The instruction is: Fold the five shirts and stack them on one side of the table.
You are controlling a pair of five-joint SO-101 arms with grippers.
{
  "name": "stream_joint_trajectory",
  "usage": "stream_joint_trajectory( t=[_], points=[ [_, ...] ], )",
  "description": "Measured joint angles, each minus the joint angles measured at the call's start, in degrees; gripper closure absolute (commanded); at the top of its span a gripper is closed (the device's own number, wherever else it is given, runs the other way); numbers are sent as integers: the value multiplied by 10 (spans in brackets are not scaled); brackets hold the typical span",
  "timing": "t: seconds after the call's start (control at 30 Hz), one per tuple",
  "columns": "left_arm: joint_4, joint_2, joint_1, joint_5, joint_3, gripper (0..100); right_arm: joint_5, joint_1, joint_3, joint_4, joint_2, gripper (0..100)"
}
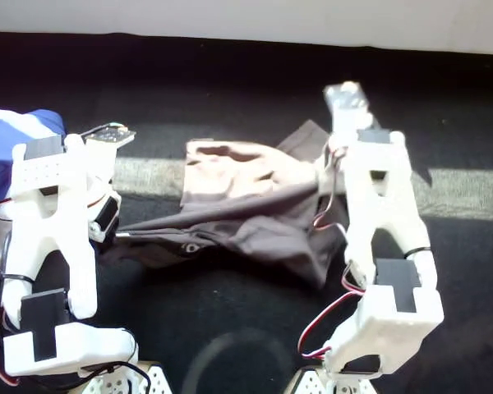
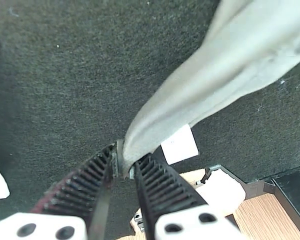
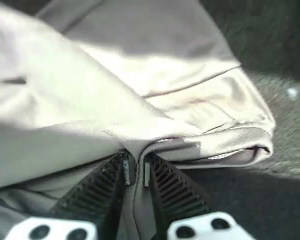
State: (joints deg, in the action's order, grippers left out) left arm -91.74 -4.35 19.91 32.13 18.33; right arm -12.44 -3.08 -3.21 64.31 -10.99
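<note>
A grey-brown shirt (image 1: 246, 205) lies crumpled and partly stretched across the middle of the black table. My left gripper (image 2: 124, 169) is shut on a corner of the shirt (image 2: 230, 65), pulling it into a taut strip, and a white label (image 2: 179, 145) hangs near the pinch. In the high view this left gripper (image 1: 113, 232) sits at the shirt's left tip. My right gripper (image 3: 136, 169) is shut on a fold of the same shirt (image 3: 140, 85), and it holds the cloth's far right side (image 1: 325, 168) in the high view.
A blue and white shirt (image 1: 12, 139) is bunched at the far left behind the left arm. A sunlit band (image 1: 460, 193) crosses the black tabletop. The table's edge and wooden floor (image 2: 270, 215) lie close to the left gripper.
</note>
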Motion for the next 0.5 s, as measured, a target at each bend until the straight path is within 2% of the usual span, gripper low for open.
stream_joint_trajectory(
  t=[0.13,0.3,0.5],
  points=[
    [0,0,0,0,0,991,0,7,55,-17,-24,964],
    [0,0,0,0,0,991,2,15,60,14,-54,765],
    [0,0,0,0,0,991,2,35,67,95,-23,796]
  ],
)
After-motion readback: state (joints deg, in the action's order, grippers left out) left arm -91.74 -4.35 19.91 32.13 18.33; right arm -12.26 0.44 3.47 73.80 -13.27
